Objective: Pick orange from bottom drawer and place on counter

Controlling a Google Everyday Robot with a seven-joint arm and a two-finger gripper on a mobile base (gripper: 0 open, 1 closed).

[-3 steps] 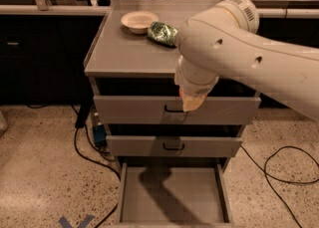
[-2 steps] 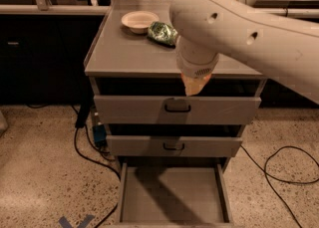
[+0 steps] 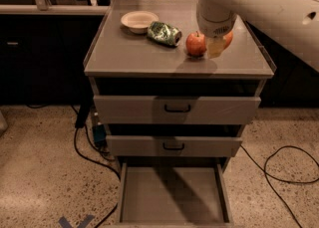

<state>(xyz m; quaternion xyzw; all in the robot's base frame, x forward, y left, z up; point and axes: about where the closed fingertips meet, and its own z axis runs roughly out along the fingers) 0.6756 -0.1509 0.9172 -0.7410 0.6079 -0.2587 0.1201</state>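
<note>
The orange [image 3: 228,39] shows as a small sliver at the right of the counter [image 3: 134,55], mostly hidden behind my gripper [image 3: 215,48]. The gripper hangs from the big white arm [image 3: 259,3] and sits over the counter, right in front of the orange and just right of the red apple [image 3: 196,44]. I cannot tell whether the orange rests on the counter or is held. The bottom drawer [image 3: 172,199] is pulled open at the bottom of the view and its flat grey floor is bare.
A white bowl [image 3: 139,20] and a crumpled green can [image 3: 164,33] lie on the back of the counter. The two upper drawers [image 3: 177,108] are closed. Cables [image 3: 279,165] run over the speckled floor on both sides of the cabinet.
The arm has swung up and to the right. The gripper went from in front of the top drawer to over the counter, and the apple and orange now show.
</note>
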